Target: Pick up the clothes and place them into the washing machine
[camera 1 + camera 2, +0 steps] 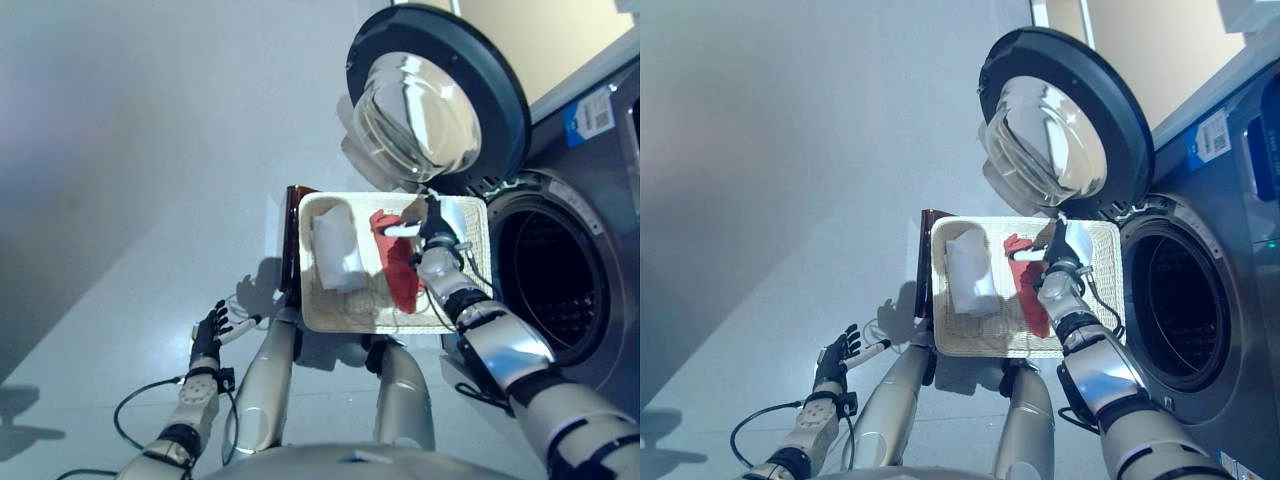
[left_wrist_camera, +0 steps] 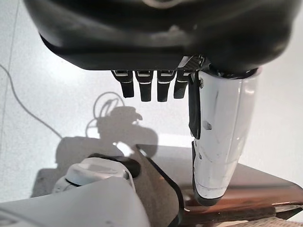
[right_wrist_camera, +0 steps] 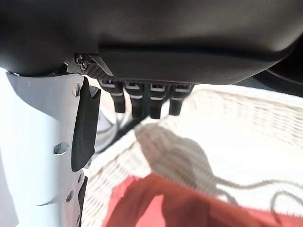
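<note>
Hovering right hand over red cloth, basket (white cloth alongside)

White basket holding red garment, white garment

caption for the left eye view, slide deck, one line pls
Right hand open above red garment in white basket; washing machine door open, left hand idle.

Right arm: I am reaching it forward, wrist straight, with my right hand held out ahead, fingers relaxed and uncurled, white-covered thumb standing apart, gripping nothing. Left arm: I am holding it low at my side, left hand idling, fingers loosely extended.
</note>
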You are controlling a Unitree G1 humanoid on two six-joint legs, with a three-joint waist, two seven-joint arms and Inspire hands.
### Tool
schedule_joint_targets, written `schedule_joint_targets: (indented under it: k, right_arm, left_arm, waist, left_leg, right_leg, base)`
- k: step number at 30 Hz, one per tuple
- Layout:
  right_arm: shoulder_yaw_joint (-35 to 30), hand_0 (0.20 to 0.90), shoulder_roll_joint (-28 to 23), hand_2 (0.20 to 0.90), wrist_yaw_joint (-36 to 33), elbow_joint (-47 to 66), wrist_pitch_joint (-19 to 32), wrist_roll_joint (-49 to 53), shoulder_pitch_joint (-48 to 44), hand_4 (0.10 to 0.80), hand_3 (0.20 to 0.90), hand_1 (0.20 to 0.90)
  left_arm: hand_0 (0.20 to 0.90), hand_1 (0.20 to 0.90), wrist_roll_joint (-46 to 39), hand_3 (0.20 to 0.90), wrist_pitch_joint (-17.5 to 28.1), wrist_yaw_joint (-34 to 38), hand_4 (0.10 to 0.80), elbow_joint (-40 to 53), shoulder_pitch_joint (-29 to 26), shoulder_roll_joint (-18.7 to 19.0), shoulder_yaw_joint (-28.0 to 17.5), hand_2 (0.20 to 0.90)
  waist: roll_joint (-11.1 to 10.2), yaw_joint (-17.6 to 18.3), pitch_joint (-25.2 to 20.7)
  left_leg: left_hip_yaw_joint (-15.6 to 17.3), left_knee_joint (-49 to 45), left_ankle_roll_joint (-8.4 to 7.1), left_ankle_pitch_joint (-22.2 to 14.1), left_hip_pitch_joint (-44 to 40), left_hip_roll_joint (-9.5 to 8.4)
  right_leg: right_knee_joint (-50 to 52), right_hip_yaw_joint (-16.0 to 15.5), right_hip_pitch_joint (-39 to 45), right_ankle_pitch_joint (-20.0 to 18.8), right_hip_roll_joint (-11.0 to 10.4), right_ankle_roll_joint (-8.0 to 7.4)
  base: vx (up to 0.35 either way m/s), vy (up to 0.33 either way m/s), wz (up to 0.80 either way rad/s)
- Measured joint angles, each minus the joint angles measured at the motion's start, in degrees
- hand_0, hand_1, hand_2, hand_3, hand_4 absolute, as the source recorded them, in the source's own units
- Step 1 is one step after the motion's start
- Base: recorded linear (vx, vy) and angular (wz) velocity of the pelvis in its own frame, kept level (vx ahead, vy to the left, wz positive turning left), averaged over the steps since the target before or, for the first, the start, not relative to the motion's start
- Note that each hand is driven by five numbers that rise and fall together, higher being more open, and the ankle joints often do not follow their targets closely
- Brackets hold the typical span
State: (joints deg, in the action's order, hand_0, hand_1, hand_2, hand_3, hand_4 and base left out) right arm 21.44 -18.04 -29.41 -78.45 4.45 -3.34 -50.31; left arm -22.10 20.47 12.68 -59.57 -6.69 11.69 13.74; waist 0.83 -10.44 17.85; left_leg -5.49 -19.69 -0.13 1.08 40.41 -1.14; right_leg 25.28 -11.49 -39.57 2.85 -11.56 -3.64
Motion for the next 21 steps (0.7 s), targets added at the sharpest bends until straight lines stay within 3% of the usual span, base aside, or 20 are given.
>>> schedule_joint_targets:
  k: [6,21]
  right_arm:
    - [1.6,0.9,-0.5,0.9,-1.1,-3.8,-1.3,-1.7,-2.8,0.8,0.9,0.9]
    - [1.6,0.9,-0.1,0.9,-7.6,-6.0,-1.4,-2.0,-3.8,0.8,0.9,0.9]
  left_arm:
    - [0.9,0.9,-0.4,0.9,0.0,0.6,0.8,0.8,-0.4,-0.2,1.2,0.9]
    - [0.9,0.9,-1.3,0.9,0.1,2.4,0.8,3.9,-3.7,-0.1,4.8,0.9]
  waist:
    - [0.2,-0.1,0.3]
    - [0.6,-1.3,0.5]
  left_leg:
    - [-0.8,-5.6,-0.21,-2.3,5.2,-0.55]
    - [-1.2,-10.3,-0.52,-3.2,13.0,-1.0]
  right_leg:
    - [5.1,0.5,-4.8,2.4,-0.7,0.11]
    - [9.9,0.6,-12.1,3.5,-1.4,0.08]
  base:
    - [0.017,0.025,0.07]
    - [-0.016,0.005,0.01]
